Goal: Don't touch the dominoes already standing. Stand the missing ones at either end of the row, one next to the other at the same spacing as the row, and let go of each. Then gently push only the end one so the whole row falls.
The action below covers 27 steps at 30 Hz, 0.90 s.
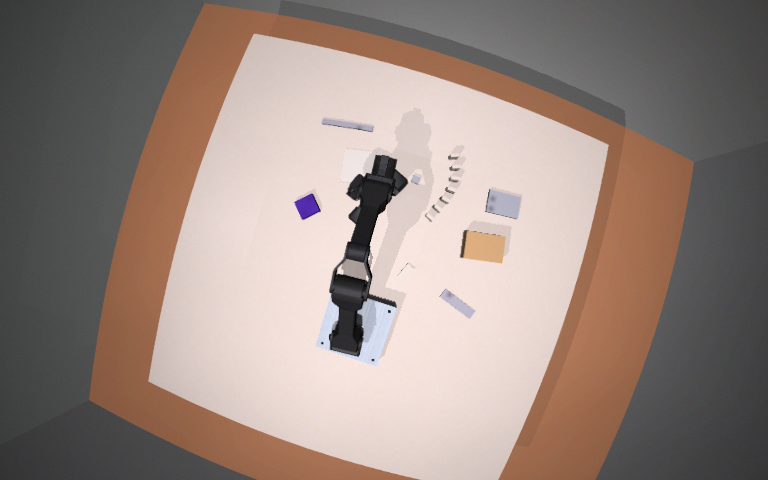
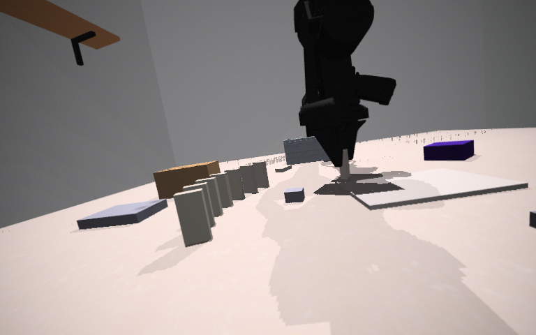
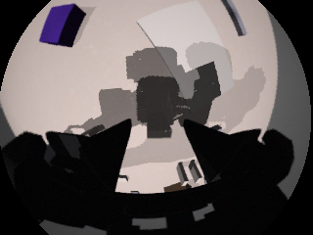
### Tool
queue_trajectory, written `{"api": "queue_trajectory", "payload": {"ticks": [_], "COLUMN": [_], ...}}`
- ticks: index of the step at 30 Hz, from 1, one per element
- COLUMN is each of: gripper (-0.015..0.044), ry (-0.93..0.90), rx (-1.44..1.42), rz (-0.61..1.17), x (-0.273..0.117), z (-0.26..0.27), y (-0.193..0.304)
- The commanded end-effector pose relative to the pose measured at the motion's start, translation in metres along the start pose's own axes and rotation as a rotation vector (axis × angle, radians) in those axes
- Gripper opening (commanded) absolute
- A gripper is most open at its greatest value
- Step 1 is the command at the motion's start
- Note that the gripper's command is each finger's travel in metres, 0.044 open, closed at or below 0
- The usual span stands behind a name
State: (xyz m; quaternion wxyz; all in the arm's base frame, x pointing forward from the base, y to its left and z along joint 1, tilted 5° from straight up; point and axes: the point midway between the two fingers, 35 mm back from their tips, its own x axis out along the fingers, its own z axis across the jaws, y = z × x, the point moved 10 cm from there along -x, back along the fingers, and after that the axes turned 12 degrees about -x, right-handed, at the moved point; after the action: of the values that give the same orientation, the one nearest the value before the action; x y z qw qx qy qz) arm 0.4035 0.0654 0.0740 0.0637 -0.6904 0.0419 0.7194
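Nearest you in the exterior view, the front piece of the curved row of seven grey, flat-sided dominoes (image 1: 449,190) (image 2: 193,217) (image 3: 195,170) stands upright on the pale table (image 1: 283,283) (image 2: 118,296) (image 3: 29,93). The other six stand behind it, spaced apart, with the row bending as it runs away from you. To your right, at the frame's edge, you see part of a long, narrow lavender-grey bar (image 1: 347,125) (image 2: 532,219) (image 3: 235,19).

Left of the row lies a flat lavender-grey slab (image 1: 506,204) (image 2: 122,213); on the row's other side sits a small lavender-grey block (image 1: 416,179) (image 2: 294,195). Further right, a thin white oblong panel (image 1: 355,164) (image 2: 438,183) (image 3: 196,39) lies flat.

Just beside that panel, a loose grey domino (image 2: 345,165) stands upright, well apart from the row. Your black gripper (image 1: 378,185) (image 2: 344,160) (image 3: 158,121) points down right over it, low to the table. Its jaws are wide apart and grip nothing; you cannot tell whether they straddle the domino squarely.

Behind the row sits an orange-tan rectangular box (image 1: 484,247) (image 2: 177,181) (image 3: 177,187). Off to the right is a purple square block (image 1: 307,206) (image 2: 448,151) (image 3: 59,25). Farthest back, you see the arm's pale blue-grey base plate (image 1: 386,322) (image 2: 302,151).
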Motion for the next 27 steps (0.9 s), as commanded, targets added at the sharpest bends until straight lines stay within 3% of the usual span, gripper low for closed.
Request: {"api": "queue_trajectory", "payload": {"ticks": [1, 7, 17, 27], "gripper": [0.0256, 0.0107, 0.0107, 0.0107], "ry": [-0.005, -0.005, 0.003, 0.026], "rx": [0.000, 0.000, 0.001, 0.002], "rz": [0.007, 0.007, 0.006, 0.001], "x": [0.002, 0.002, 0.000, -0.085], "z": [0.001, 0.001, 0.001, -0.006], "y": [0.001, 0.001, 0.000, -0.003]}}
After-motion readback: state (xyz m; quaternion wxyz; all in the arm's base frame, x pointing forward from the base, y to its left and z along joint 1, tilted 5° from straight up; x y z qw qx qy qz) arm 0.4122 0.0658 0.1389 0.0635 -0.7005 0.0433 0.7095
